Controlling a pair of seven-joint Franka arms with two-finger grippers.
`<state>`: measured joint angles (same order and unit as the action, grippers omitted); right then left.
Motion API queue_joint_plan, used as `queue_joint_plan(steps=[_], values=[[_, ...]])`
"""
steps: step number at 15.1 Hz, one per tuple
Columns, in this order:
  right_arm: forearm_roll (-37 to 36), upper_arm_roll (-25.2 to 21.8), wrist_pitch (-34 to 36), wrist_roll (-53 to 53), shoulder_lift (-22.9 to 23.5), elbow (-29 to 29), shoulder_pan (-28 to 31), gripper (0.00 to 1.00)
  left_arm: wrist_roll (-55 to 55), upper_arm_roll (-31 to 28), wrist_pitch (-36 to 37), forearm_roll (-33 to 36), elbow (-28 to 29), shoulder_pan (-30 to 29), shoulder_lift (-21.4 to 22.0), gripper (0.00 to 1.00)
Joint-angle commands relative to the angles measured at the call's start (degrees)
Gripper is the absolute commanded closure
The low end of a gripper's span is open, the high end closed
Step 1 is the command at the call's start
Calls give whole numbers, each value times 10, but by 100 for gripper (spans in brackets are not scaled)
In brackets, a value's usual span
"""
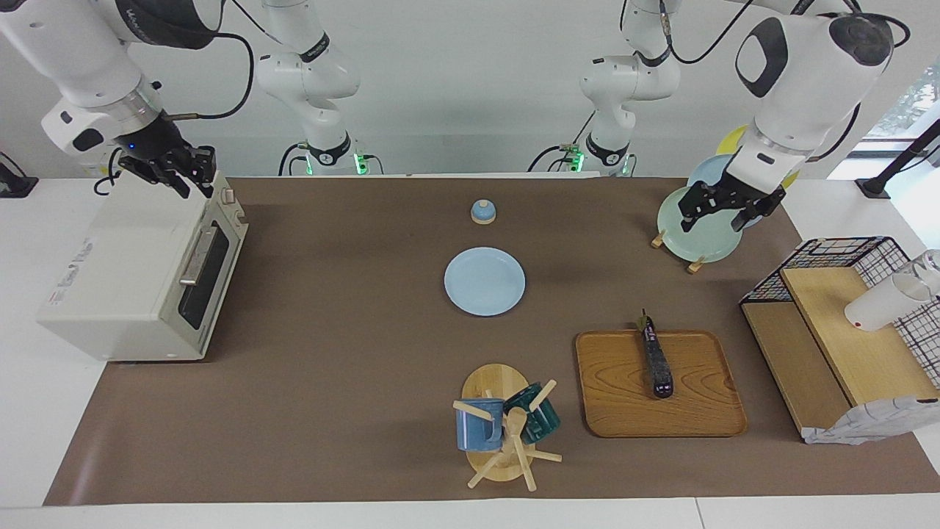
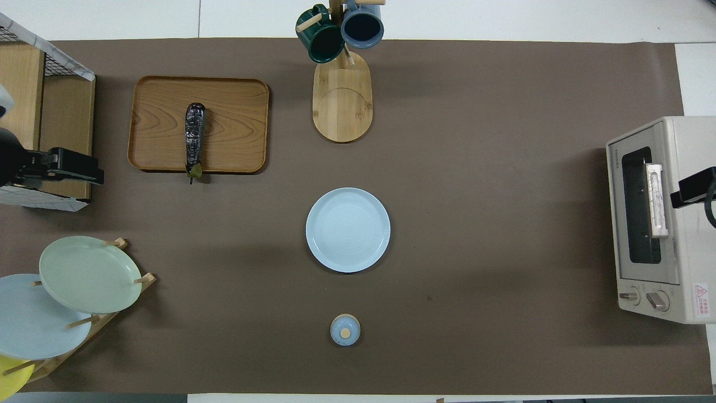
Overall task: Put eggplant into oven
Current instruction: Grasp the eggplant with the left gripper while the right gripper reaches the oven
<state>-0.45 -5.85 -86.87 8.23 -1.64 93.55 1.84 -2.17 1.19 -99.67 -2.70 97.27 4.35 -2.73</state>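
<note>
**Eggplant on the tray, both pincers away from it**

The eggplant [image 1: 656, 360] lies crosswise on the wooden tray [image 1: 609, 400] toward the left arm's end of the tabletop [image 1: 330, 367], its green stem tip pointing toward the robots and reaching over the tray's rim. Nothing touches it.

The left pincer [image 1: 723, 213] hangs in the air by the wire basket, short of the plate rack, well apart from the eggplant; its fingers are spread wide and grip nothing.

The right pincer [image 1: 180, 173] is over the top of the oven [image 1: 125, 272], near the middle of the door side, at the other end of the tabletop from the eggplant. It grips nothing; its fingers are partly apart.

The oven's door is closed.
</note>
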Motion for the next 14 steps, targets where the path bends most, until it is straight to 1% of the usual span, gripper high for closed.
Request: queue_joint_plan(steps=[1,2,3,4,5,9,11,14], values=[[-27,2,-106,16,-49,118,4,100,-3,-4,-50,7,-1,7,-49,0],[-55,3,-143,16,-52,145,4,100,0,-4,-68,7,-1,7,-65,0],[-70,3,-162,16,-46,153,4,100,1,-4,-88,7,-1,7,-85,0],[-74,3,-174,16,-28,154,5,100,1,-4,-114,7,0,8,-102,0],[-75,3,-182,16,-13,153,11,100,1,-4,-135,7,2,10,-113,0],[-78,2,-196,8,9,163,15,100,1,-4,-219,6,26,32,-162,0],[-79,2,-209,7,9,183,28,100,7,-3,-245,7,20,32,-198,0],[-81,2,-216,6,4,204,27,100,13,-4,-280,7,20,32,-220,0]])
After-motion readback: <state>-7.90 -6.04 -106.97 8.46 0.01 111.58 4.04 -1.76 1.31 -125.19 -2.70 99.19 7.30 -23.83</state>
